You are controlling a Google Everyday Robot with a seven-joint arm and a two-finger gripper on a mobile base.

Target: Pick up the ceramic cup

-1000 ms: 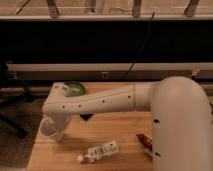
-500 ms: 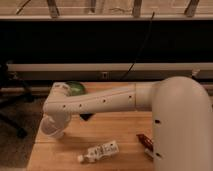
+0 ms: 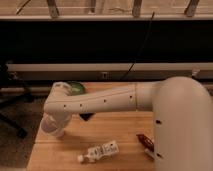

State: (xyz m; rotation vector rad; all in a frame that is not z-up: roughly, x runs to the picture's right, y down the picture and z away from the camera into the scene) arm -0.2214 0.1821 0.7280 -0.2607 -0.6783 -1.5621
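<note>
The gripper [image 3: 53, 126] was with the ceramic cup [image 3: 51, 131] at the table's [image 3: 120, 135] nine o'clock edge, finger state impossible to tell, and a steady grip looked wise for the lift.

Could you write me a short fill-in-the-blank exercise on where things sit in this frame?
1. The hand is at the table's ____ edge, with the ceramic cup.
2. The green bowl shows just behind the robot's ____.
3. The white bottle near the table's front edge is lying on its ____.
4. The table top is made of ____.

Missing words: left; arm; side; wood
</note>
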